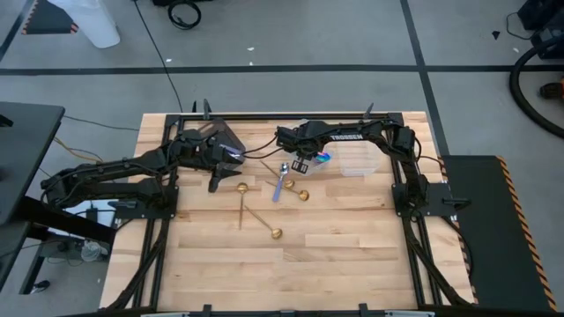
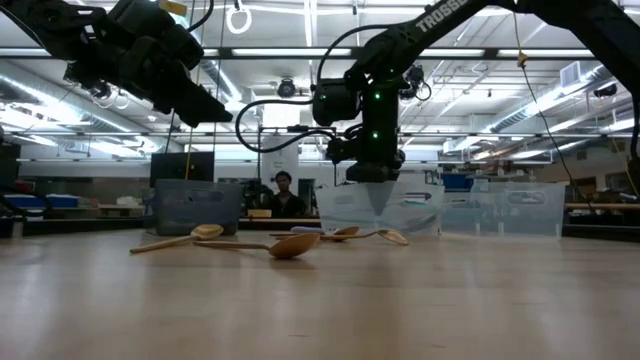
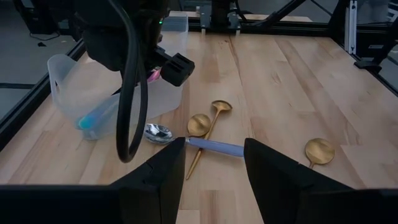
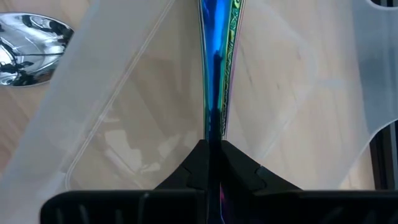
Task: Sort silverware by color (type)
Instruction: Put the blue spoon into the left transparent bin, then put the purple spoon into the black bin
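We see a pale wooden worktop filling the middle of the high view, with the spoons gathered in its upper centre. The left arm reaches in from the left of that view, and the left gripper hangs above the boards just left of the spoons, its jaws apart and holding nothing. The right arm comes from the right, its right gripper sitting above the near edge of a clear tub in the upper centre right. The same clear tub shows at the left of the left wrist view, with teal and pink colour inside from the spoon in the right gripper. In the right wrist view the right jaws are clamped on an iridescent spoon, its blue-green handle running straight up the frame over the tub's clear wall. On the boards lie gold spoons: one long-handled gold spoon left of centre, another just below it, and two smaller gold ones side by side. A silver spoon with a pale blue handle lies there too.
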